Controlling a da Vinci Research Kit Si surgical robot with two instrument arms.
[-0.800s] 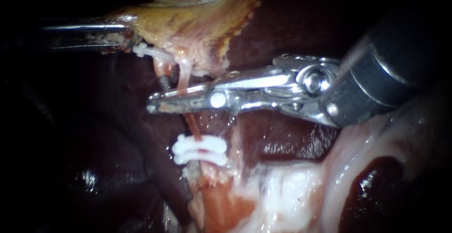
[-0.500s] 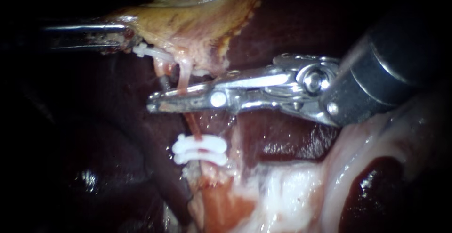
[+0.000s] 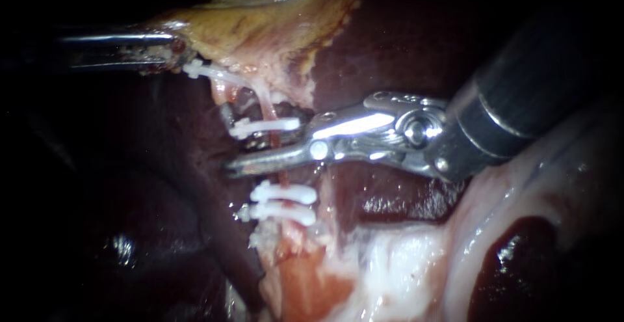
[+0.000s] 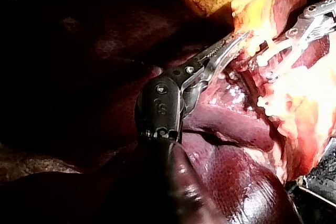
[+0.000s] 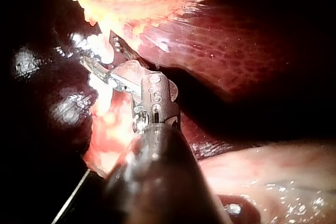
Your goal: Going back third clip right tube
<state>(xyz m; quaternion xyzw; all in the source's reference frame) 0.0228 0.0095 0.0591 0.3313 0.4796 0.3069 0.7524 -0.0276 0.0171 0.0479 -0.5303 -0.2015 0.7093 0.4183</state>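
A thin pink tube (image 3: pixel 267 106) runs down from the yellowish gallbladder (image 3: pixel 260 29) across the dark liver (image 3: pixel 390 49). A white clip (image 3: pixel 263 127) sits across it, between the open jaws of my right instrument (image 3: pixel 233 141). The lower jaw lies just under the clip. Two more white clips (image 3: pixel 283 203) sit close together lower on the tube. Another white clip (image 3: pixel 203 71) lies by the gallbladder's edge. My left instrument (image 3: pixel 174 52) is shut on the gallbladder's edge, as the left wrist view shows (image 4: pixel 231 43). The right wrist view shows the right instrument's parted jaws (image 5: pixel 100 62).
Pale, whitish tissue (image 3: pixel 403 263) with a raw reddish patch (image 3: pixel 305 283) fills the lower right. The right instrument's dark shaft (image 3: pixel 539 94) crosses the upper right. Dark liver (image 3: pixel 130 198) lies to the left of the clips.
My right instrument's jaws have opened and drawn back slightly to the right, leaving a white clip on the tube above the two lower clips. The left instrument has not moved.
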